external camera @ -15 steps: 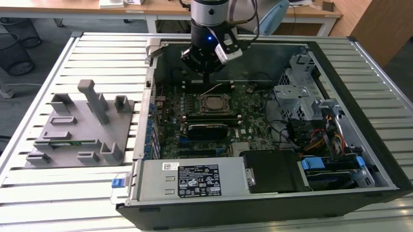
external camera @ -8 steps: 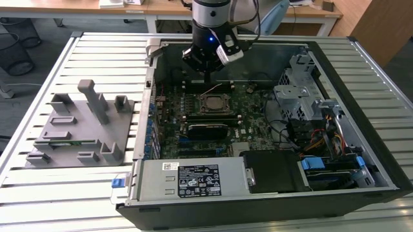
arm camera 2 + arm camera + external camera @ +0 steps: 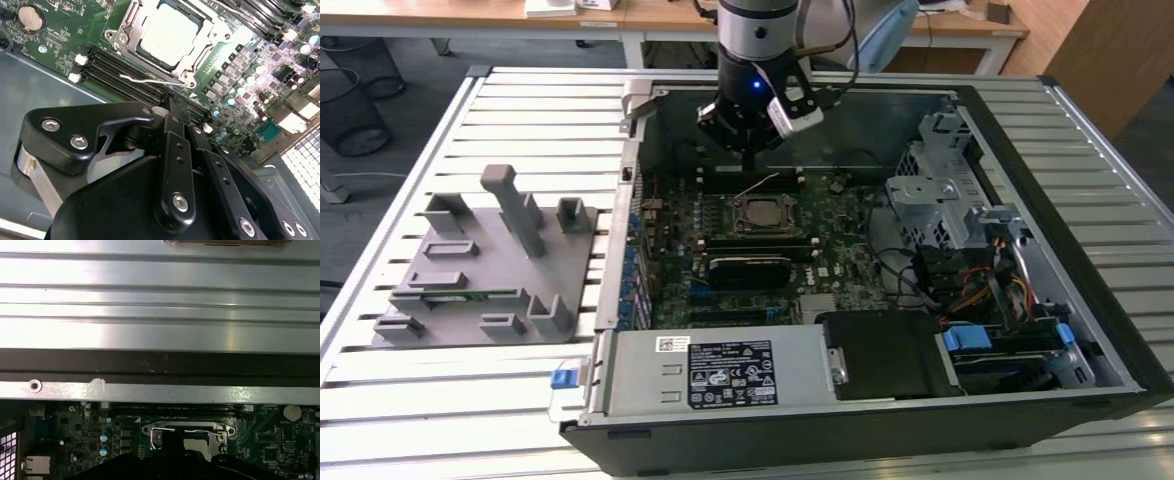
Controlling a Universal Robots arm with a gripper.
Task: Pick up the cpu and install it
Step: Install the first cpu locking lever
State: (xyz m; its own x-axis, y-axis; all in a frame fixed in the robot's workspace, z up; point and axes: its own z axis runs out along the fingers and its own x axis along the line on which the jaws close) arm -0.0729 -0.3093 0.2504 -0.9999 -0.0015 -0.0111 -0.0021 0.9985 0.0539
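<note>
The cpu (image 3: 758,212) lies flat in the black-framed motherboard socket (image 3: 758,232) inside the open computer case, its silver top facing up. In the second wrist view the cpu (image 3: 169,36) sits inside the metal socket frame (image 3: 125,37), with the thin wire lever (image 3: 150,78) beside it. My gripper (image 3: 749,157) hangs above the board just behind the socket, clear of the cpu. Its black fingers (image 3: 172,130) are pressed together with nothing between them, so the gripper (image 3: 173,103) is shut. In the first wrist view the socket frame (image 3: 185,431) peeks out above the gripper body.
A grey fixture tray (image 3: 480,265) with upright posts sits at the exterior view's left on the slatted table. Inside the case are a power supply (image 3: 720,370), a metal drive cage (image 3: 941,190) and loose cables (image 3: 961,285). Case walls (image 3: 1067,200) ring the board.
</note>
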